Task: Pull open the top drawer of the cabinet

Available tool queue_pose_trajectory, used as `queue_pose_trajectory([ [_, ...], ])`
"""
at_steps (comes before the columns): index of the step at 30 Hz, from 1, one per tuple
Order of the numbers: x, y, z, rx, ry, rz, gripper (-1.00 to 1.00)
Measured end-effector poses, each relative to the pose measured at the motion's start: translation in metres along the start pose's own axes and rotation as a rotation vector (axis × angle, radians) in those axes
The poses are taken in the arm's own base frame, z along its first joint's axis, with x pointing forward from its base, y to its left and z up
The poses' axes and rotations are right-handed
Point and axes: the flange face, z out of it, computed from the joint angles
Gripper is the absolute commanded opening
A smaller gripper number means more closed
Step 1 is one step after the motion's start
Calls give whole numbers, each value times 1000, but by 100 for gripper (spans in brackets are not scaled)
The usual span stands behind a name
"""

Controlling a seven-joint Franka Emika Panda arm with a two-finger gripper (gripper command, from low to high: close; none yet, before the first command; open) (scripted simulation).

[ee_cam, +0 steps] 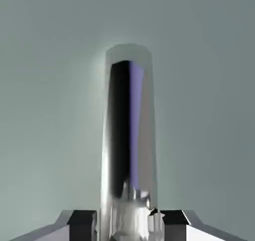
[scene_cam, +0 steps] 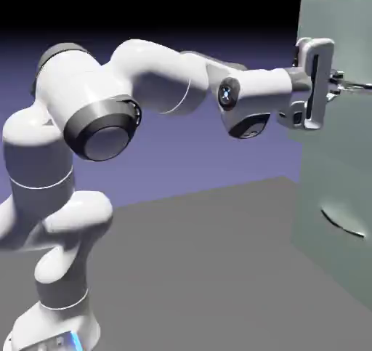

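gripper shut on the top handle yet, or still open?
Shut on it, apparently. In the hand view both fingertips sit tight against the silver handle of the top drawer; no gap shows.

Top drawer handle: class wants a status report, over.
Gripper fingers either side of silver handle, closure unclear. Top drawer not visibly pulled out. Nothing in the way.

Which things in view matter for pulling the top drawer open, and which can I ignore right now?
Matter:
- top drawer of the cabinet
- its silver handle, sitting between the fingertips
- gripper, at that handle

Ignore:
- lower drawer and its handle, untouched
- table
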Motion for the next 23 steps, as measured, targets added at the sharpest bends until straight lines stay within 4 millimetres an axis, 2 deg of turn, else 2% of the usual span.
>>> queue_pose_trajectory([
  [9,0,0,-70,0,0,0,-100],
  [19,0,0,-170,0,0,0,-100],
  [20,0,0,-179,0,0,0,100],
  [22,0,0,-179,-1,1,0,100],
  [23,0,-1,-189,-2,0,3,100],
])
